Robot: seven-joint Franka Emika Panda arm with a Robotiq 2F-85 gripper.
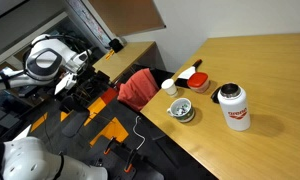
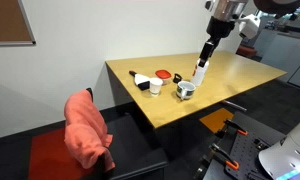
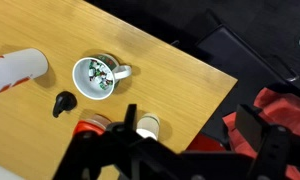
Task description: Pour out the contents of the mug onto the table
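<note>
On the table (image 1: 270,60), near its edge, the mug (image 3: 95,77) stands upright with the contents (image 3: 96,74) inside.
In the wrist view the mug sits at 10 o'clock from centre, its handle toward 3 o'clock, with the white jar (image 3: 15,70) apart at its 9 o'clock. In an exterior view the gripper (image 2: 208,48) hangs over the table, clear of the mug. Its fingers (image 3: 125,135) look spread wide and hold nothing.
</note>
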